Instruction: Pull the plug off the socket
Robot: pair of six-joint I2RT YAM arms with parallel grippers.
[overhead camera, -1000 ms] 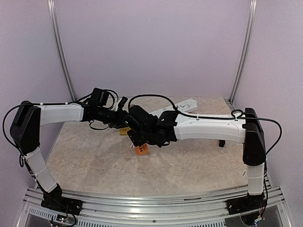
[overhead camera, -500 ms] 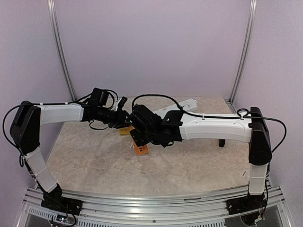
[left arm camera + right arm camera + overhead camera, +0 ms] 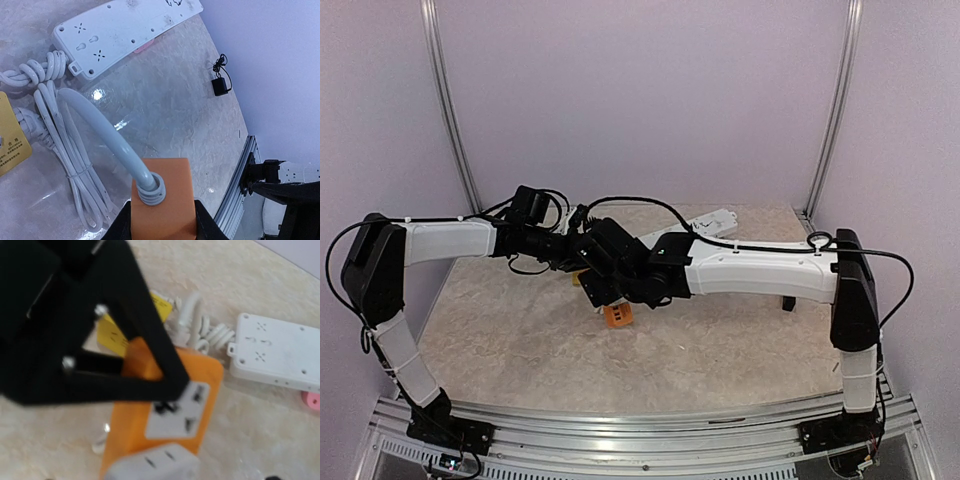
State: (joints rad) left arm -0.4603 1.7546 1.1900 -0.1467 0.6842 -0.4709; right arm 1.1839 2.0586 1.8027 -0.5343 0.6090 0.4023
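An orange socket block (image 3: 618,316) is held above mid-table. In the left wrist view my left gripper (image 3: 162,222) is shut on this orange block (image 3: 165,195), where a grey cable (image 3: 100,130) leaves it. In the right wrist view the block (image 3: 132,425) shows a white socket face (image 3: 180,410), and a grey-white plug body (image 3: 150,465) with two slots sits at its near end. A black finger of the left gripper (image 3: 150,340) crosses the block. My right gripper (image 3: 610,275) hovers close over the block; its own fingers do not show.
A white power strip (image 3: 705,222) lies at the back, also in the left wrist view (image 3: 125,30). Bundled white cable (image 3: 65,150) and a yellow socket block lie near the orange block. A small black adapter (image 3: 220,86) sits at the right.
The right arm shifted a little to the right and came back left over the block. The left arm and the orange block stayed in place.
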